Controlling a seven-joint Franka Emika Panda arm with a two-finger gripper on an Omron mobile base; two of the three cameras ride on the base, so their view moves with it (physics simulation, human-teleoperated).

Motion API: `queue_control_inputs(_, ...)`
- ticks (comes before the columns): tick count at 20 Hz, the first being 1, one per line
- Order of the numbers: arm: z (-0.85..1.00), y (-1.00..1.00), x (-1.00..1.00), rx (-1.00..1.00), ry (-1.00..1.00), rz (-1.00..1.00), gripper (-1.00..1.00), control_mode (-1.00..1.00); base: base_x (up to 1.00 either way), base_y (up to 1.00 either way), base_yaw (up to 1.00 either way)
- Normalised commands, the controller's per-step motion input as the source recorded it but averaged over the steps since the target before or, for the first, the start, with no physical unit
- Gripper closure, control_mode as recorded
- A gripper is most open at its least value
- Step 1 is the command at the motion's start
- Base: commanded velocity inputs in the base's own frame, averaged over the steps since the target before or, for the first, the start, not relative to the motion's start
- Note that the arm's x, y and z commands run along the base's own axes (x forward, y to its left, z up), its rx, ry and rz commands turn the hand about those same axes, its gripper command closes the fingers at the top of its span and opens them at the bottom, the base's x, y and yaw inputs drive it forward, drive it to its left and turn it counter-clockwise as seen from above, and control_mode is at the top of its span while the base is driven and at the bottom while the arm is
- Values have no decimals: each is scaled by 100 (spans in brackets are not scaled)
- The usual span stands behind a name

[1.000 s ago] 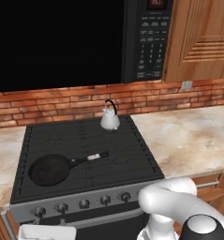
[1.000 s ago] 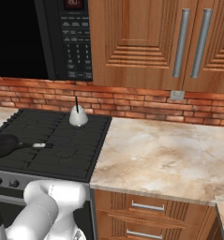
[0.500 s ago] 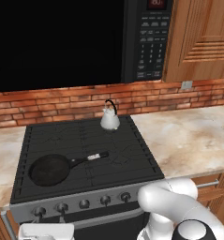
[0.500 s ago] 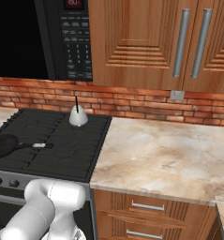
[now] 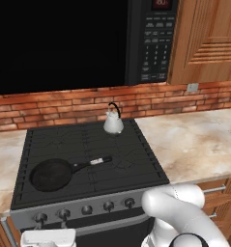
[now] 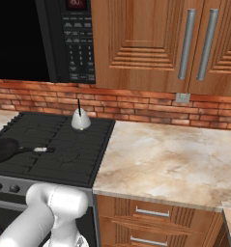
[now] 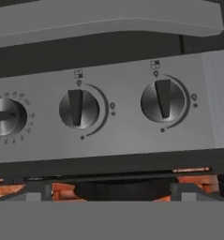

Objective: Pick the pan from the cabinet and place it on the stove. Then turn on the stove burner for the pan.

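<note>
Left base view: small round black frying pan (image 5: 50, 174) sits on front-left of flat black grated stove (image 5: 131, 164); long thin handle w/ pale silver tip runs right & slightly back, toward small white kettle (image 5: 113, 123) at rear. Hand view: grey knobs (image 7: 163, 100) close up, pointers upright. Gripper jaws fully apart, holding nothing

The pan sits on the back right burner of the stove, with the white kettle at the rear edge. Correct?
Not quite. The pan sits on the front left of the stove, as the left base view shows. The white kettle is at the rear edge.
</note>
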Motion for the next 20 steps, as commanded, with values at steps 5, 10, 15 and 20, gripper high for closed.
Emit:
queue_control_inputs(5,-15,10,0,0,-7,0,-100,-100,0,0,0)
queue_control_inputs(10,-2,4,8,0,-7,0,-100,-100,0,0,0)
queue_control_inputs(15,0,8,19,0,-1,0,-100,-100,0,0,0)
queue_control_inputs(20,-2,14,19,0,0,0,-100,-100,0,0,0)
